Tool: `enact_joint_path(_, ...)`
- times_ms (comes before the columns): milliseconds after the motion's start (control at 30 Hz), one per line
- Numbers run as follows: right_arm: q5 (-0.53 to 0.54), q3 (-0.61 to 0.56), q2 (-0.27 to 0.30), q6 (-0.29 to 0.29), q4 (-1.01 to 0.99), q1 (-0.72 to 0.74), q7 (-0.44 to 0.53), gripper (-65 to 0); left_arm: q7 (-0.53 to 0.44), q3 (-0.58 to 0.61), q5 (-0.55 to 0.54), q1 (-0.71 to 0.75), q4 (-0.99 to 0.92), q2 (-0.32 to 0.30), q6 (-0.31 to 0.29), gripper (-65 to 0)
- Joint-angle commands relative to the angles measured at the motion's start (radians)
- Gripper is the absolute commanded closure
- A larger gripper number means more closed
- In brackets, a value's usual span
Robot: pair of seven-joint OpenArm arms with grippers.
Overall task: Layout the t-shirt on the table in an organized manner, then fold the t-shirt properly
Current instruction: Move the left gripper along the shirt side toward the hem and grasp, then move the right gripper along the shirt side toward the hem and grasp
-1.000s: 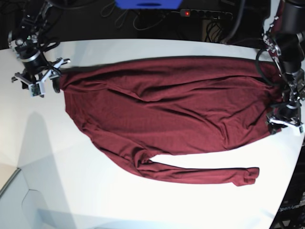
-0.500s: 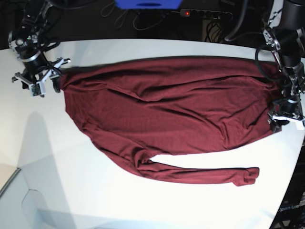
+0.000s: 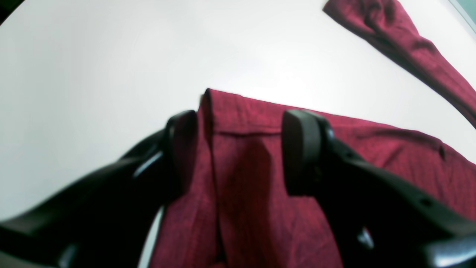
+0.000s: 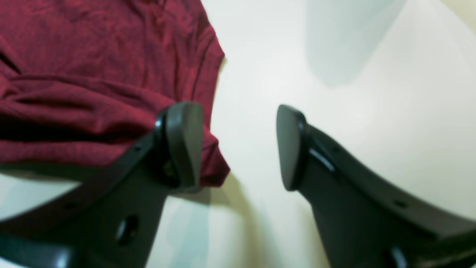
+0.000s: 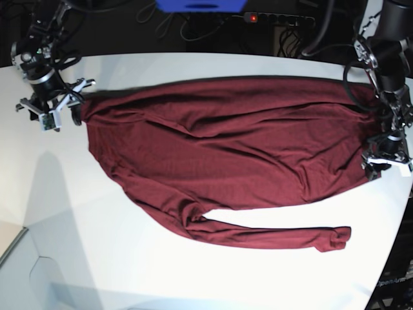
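T-shirt (image 5: 226,155) lies spread on table (image 5: 97,258); left claw (image 3: 238,149) gapes wide astride its hem, right claw (image 4: 238,145) wide beside its corner.

Blue box (image 5: 201,5) and black power strip (image 5: 279,19), red light, behind table.

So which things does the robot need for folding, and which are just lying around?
For the job:
- t-shirt
- table
- left gripper, open over the shirt's corner
- right gripper, open beside the shirt's edge

Just lying about:
- power strip
- blue object
- cables
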Motion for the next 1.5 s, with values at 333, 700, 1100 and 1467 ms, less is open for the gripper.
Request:
enact_joint_path(333, 0.017, 0.002, 0.009, -0.005, 0.016, 0.005, 0.024, -32.6, 0.036, 0.004, 0.007, -0.014, 0.006, -0.009, -0.002, -22.5)
enact_joint_path(700, 0.017, 0.002, 0.009, -0.005, 0.016, 0.004, 0.024, -32.6, 0.035, 0.004, 0.007, -0.028, 0.006, -0.013, 0.004, -0.5)
enact_joint_path(1100, 0.015, -0.008, -0.011, -0.005, 0.011, 0.134, 0.022, -32.6, 0.164, 0.004, 0.007, -0.081, 0.219, -0.018, 0.004, -0.2)
enact_joint_path(1467, 0.011, -0.169, -0.053, -0.005, -0.268, 0.392, 0.021, -32.6, 0.185, 0.004, 0.079, -0.127, 0.245, -0.018, 0.004, -0.2)
